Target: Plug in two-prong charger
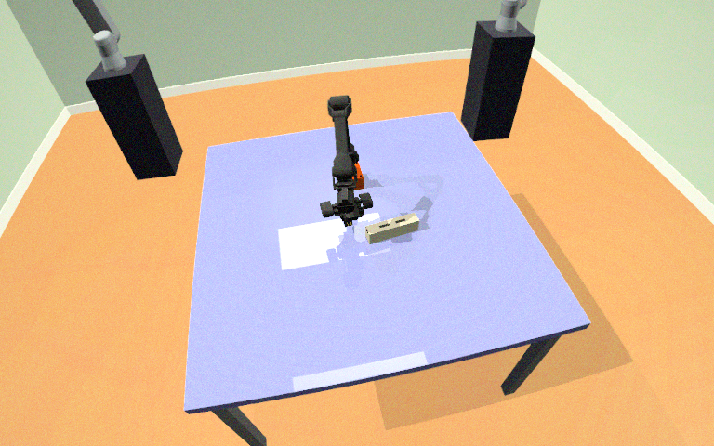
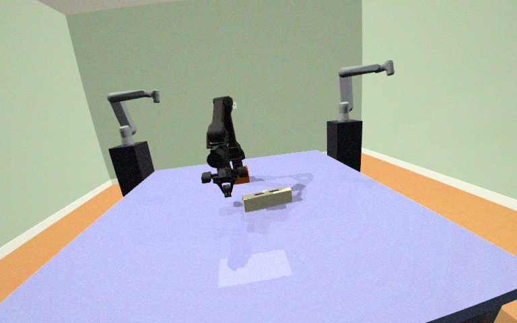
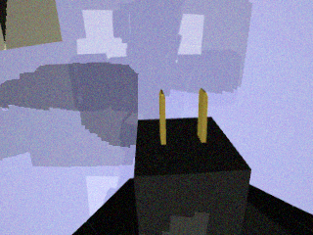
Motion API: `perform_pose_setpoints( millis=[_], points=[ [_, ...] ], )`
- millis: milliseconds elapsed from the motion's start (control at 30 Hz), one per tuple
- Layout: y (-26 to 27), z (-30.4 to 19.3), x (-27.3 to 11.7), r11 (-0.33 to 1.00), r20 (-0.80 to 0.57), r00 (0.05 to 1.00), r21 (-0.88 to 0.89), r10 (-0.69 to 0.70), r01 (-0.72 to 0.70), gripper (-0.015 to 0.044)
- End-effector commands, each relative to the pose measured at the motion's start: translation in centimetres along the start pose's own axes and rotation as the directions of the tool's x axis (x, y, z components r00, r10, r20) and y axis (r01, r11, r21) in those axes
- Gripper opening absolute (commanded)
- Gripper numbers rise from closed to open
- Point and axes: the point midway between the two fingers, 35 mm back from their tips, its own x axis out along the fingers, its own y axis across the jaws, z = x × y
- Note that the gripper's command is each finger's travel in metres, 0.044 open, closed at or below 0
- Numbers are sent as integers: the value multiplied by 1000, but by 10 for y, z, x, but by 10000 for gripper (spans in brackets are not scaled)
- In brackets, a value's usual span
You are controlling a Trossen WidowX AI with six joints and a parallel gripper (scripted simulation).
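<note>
The black two-prong charger (image 3: 192, 201) is held between the fingertips, its two brass prongs (image 3: 162, 118) pointing away from the wrist camera. My gripper (image 1: 348, 220) (image 2: 227, 191) is shut on the charger, just left of the power strip in the top and exterior views and above the table. The beige power strip (image 1: 392, 229) (image 2: 267, 200) (image 3: 33, 23) is a long block with two dark outlets on its top face. The right outlet (image 1: 401, 220) (image 2: 274, 190) shows in the top and exterior views. In the wrist view only a corner of the strip shows, at the top left.
The bluish table (image 1: 368, 309) (image 2: 342, 243) bears bright light patches and arm shadows. The arm's orange base (image 1: 359, 177) (image 2: 244, 175) stands behind the gripper. Two grey arms stand on black pedestals (image 1: 134, 115) (image 1: 497, 81) beyond the table.
</note>
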Motion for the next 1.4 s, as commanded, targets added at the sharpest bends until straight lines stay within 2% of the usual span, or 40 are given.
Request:
perform_pose_setpoints(
  millis=[0, 1367],
  points=[
    [11, -2, 3, 1000, 3, 1000, -2, 4, -4, 0],
    [92, -29, 28, 999, 0, 1000, -47, 11, -11, 0]
  ],
)
